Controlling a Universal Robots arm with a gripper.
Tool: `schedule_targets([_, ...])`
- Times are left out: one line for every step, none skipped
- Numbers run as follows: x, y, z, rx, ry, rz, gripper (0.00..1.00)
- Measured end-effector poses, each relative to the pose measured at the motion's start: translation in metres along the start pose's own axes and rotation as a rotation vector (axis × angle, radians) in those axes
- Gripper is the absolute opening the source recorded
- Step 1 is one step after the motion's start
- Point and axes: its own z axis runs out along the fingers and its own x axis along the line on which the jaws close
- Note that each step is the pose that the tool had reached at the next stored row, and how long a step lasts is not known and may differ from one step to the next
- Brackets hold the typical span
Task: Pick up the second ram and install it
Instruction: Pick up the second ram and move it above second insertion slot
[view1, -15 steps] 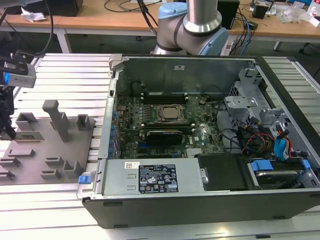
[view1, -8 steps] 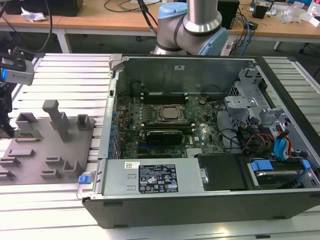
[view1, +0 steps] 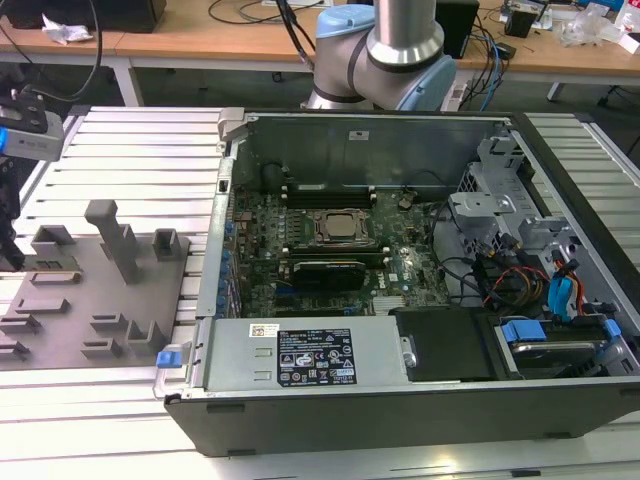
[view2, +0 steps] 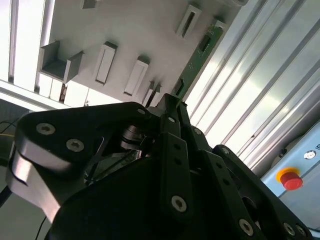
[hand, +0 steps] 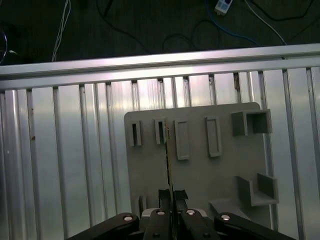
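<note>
The second ram (view2: 201, 49) is a thin green stick, and my gripper (view2: 172, 100) is shut on one end of it. In the first wrist view the ram (hand: 168, 155) shows edge-on, running from the fingertips (hand: 164, 196) out over the grey holder plate (hand: 200, 165) towards its row of slots. In the exterior view the gripper (view1: 10, 235) is at the far left edge, above the grey holder plate (view1: 70, 310). The open computer case (view1: 400, 390) lies well to the exterior view's right, with black memory slots (view1: 330, 190) beside the square silver processor (view1: 338, 226).
The holder plate carries upright grey blocks (view1: 112, 235) and several empty pockets. Ribbed aluminium table (hand: 65, 165) surrounds it. The case wall (view1: 225, 180) stands between the plate and the motherboard. Cables and drive bays (view1: 540, 290) occupy the case's right side. The arm's base (view1: 385, 60) is behind the case.
</note>
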Motion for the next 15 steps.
schedule_targets([-0.0001,0.0002,-0.0042,0.0,-0.0001,0.0,0.14])
schedule_targets([-0.0003,0.0006,-0.0134,-0.0001,-0.0012,0.0,0.14])
schedule_targets([-0.0003,0.0007,-0.015,-0.0001,-0.0016,0.0,0.14])
schedule_targets([-0.0003,0.0007,-0.0159,-0.0001,-0.0017,0.0,0.14])
schedule_targets([-0.0004,0.0008,-0.0164,-0.0002,-0.002,0.0,0.14])
schedule_targets([-0.0004,0.0008,-0.0171,-0.0002,-0.0027,0.0,0.14])
schedule_targets([-0.0004,0.0008,-0.0178,-0.0003,-0.003,0.0,0.14])
schedule_targets([-0.0004,0.0009,-0.0189,-0.0004,-0.0034,0.0,0.14])
schedule_targets([-0.0004,0.0009,-0.0196,-0.0002,-0.004,0.0,0.14])
schedule_targets([-0.0004,0.0009,-0.0203,-0.0004,-0.0044,0.0,0.14])
schedule_targets([-0.0004,0.001,-0.021,-0.0005,-0.005,0.0,0.14])
schedule_targets([-0.0005,0.001,-0.0215,-0.0005,-0.0053,0.0,0.14])
schedule_targets([-0.0005,0.001,-0.0217,-0.0004,-0.0057,0.0,0.14])
schedule_targets([-0.0005,0.001,-0.0222,-0.0005,-0.0061,0.0,0.14])
schedule_targets([-0.0005,0.001,-0.0228,-0.0006,-0.0063,0.0,0.14])
